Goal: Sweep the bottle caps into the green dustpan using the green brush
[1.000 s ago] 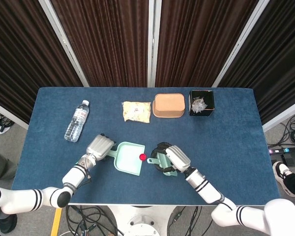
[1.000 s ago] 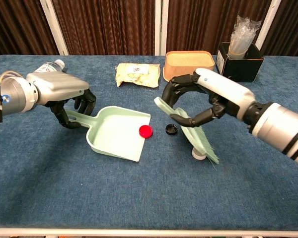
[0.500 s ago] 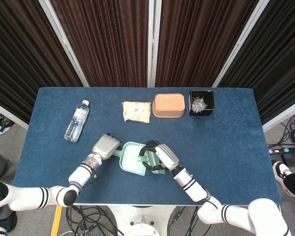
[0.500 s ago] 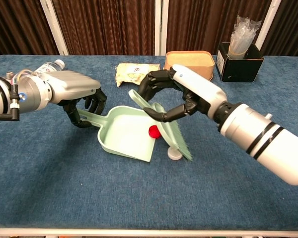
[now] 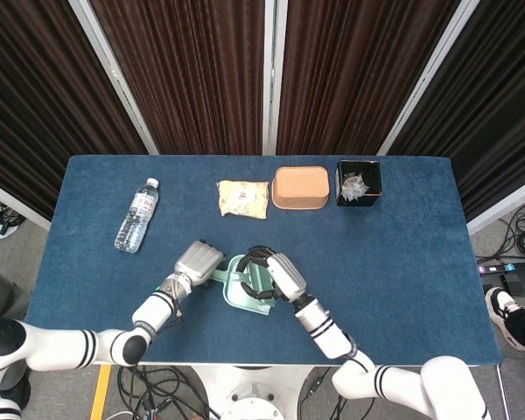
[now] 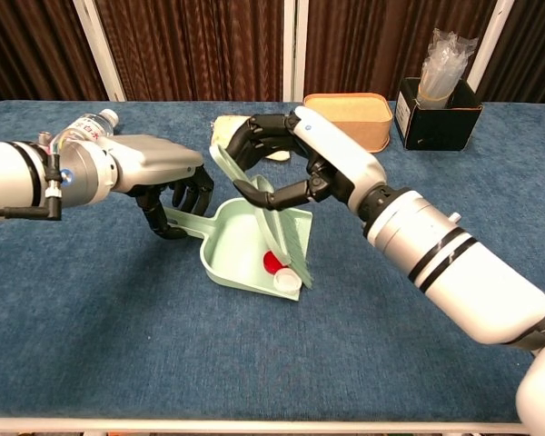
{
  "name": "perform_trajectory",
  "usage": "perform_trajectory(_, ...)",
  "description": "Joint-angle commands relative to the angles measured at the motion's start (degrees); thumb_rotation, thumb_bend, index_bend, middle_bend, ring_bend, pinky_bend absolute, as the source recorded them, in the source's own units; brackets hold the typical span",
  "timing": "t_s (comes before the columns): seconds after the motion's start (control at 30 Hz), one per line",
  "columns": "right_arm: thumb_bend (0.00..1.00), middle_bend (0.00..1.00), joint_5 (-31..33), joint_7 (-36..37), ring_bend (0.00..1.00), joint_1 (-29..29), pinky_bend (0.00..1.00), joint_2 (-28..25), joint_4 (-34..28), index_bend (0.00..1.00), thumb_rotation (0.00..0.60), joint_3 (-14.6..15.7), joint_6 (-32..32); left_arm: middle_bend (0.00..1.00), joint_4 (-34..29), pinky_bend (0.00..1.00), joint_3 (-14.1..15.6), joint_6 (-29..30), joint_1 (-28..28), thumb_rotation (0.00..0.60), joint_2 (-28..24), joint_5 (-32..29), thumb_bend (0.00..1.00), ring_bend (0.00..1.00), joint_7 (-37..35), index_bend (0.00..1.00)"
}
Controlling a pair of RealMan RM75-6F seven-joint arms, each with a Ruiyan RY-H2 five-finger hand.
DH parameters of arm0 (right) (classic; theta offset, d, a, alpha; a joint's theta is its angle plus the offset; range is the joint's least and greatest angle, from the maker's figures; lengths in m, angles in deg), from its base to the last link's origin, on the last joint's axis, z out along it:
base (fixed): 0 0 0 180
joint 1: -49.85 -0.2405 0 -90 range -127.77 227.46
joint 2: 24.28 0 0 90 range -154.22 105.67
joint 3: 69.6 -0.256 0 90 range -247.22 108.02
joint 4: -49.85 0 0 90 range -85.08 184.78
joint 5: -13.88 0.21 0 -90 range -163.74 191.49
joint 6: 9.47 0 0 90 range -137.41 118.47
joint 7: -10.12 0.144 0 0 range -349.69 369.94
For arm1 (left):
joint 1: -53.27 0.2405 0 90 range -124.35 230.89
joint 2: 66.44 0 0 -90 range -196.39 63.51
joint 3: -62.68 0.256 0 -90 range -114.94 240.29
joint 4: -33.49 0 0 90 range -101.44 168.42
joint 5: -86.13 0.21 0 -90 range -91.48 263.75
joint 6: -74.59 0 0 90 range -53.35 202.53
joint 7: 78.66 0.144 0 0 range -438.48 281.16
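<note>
My left hand (image 6: pixel 159 177) (image 5: pixel 198 260) grips the handle of the green dustpan (image 6: pixel 241 250) (image 5: pixel 239 295), which lies on the blue table near its middle. My right hand (image 6: pixel 295 159) (image 5: pixel 271 271) holds the green brush (image 6: pixel 272 218) by its handle, bristles down inside the pan's mouth. A red cap (image 6: pixel 272 262) and a white cap (image 6: pixel 287 281) lie in the pan at the brush's lower edge. In the head view the right hand hides the caps.
At the back of the table (image 5: pixel 402 262) lie a water bottle (image 5: pixel 136 215) at the left, a snack packet (image 5: pixel 243 198), a tan box (image 5: pixel 300 187) and a black box of clear wrappers (image 5: pixel 359 183).
My right hand swept the brush leftward, pushing the red and white caps into the pan. My left hand shifted the dustpan to the right, toward the brush. The black cap is out of sight now.
</note>
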Motion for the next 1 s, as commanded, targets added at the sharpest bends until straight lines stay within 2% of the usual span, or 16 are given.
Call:
perform_trajectory(0.03,0.68,0.69,0.08,0.45,0.34,-0.11,0.21,0.99,0.74,0.76,0.600,-0.44,0.75,0.53,0.20,0.29,-0.01,-0.42,-0.47,0.600,-0.03,-0.55,0.38,0.42,-0.32,0.53)
perform_trajectory(0.27,0.67,0.69,-0.17,1.59,0.34,-0.15,0.21,2.66,1.69,0.75,0.600,-1.28,3.00,0.52,0.34,0.29,0.22,-0.23,-1.19,0.600,0.25,-1.69,0.38,0.42,-1.01,0.52)
perform_trajectory(0.37,0.67,0.69,-0.64,2.48,0.34,0.49,0.21,1.23,0.36,0.75,0.600,-1.22,4.54,0.51,0.26,0.29,0.49,0.49,-1.17,0.600,0.26,-1.66,0.38,0.42,-1.18,0.51)
perform_trajectory(0.43,0.67,0.69,-1.32,2.18,0.34,0.96,0.21,-0.63,-0.88,0.75,0.600,-1.03,5.74,0.48,0.05,0.29,0.68,0.68,-1.12,0.600,0.09,-1.52,0.38,0.42,-1.38,0.47)
perform_trajectory(0.57,0.67,0.69,-2.10,0.19,0.34,2.34,0.21,-6.68,-5.37,0.75,0.600,-0.32,6.91,0.42,-0.50,0.29,0.80,0.59,-1.14,0.600,-0.59,-1.30,0.38,0.39,-2.08,0.35)
perform_trajectory(0.73,0.67,0.69,-2.51,-5.12,0.33,4.12,0.20,-16.83,-12.58,0.75,0.600,1.68,5.51,0.36,-1.21,0.29,0.81,1.52,-0.64,0.600,-1.60,-0.17,0.37,0.34,-3.35,0.26)
perform_trajectory(0.87,0.67,0.69,-2.17,-10.34,0.33,4.41,0.19,-25.11,-17.26,0.75,0.600,3.92,0.98,0.34,-2.56,0.29,0.76,3.25,0.82,0.600,-3.50,1.90,0.37,0.32,-5.44,0.22)
perform_trajectory(1.0,0.65,0.69,-1.08,-17.20,0.30,3.24,0.17,-32.80,-21.04,0.73,0.600,6.31,-6.63,0.32,-3.82,0.28,0.48,7.01,4.30,0.600,-6.26,5.72,0.37,0.29,-10.13,0.20)
